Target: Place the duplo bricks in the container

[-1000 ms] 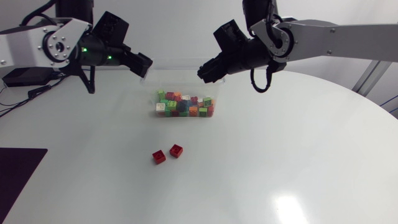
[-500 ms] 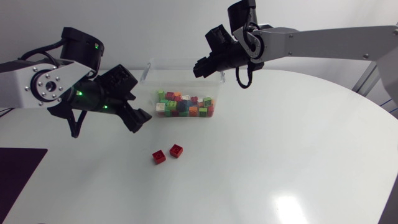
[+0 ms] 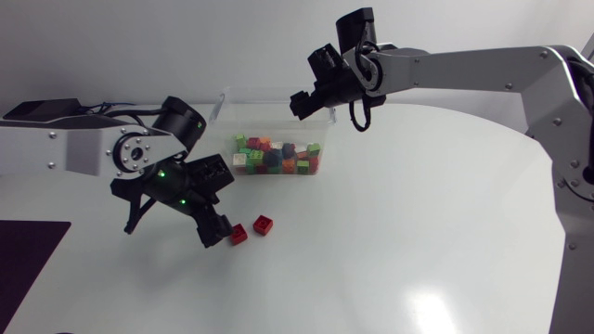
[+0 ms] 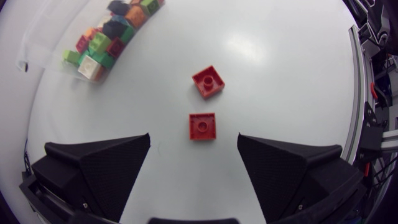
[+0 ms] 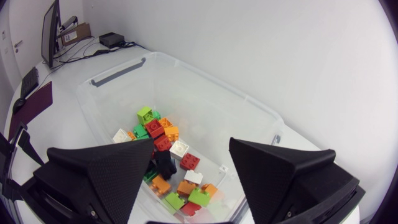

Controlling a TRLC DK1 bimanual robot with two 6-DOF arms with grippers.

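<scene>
Two red duplo bricks lie side by side on the white table [image 3: 390, 241]: one [image 3: 238, 234] [image 4: 203, 126] close ahead of my left gripper [image 3: 220, 211] [image 4: 194, 168], the other [image 3: 264, 224] [image 4: 208, 81] just past it. The left gripper is open, low over the table, and touches neither brick. The clear plastic container [image 3: 269, 91] [image 5: 118, 71] [image 4: 37, 46] holds several coloured bricks [image 3: 277, 158] [image 5: 163, 146]. My right gripper [image 3: 302, 104] [image 5: 193, 186] hangs open over the container's back right part, nothing between its fingers.
The bricks in the container are heaped toward its front wall, and its back half is bare floor. A dark mat [image 3: 28, 255] lies at the table's left edge. White tabletop spreads wide to the right of the red bricks.
My left arm swung down from beside the container to the two red bricks. My right gripper shifted slightly over the container and opened.
</scene>
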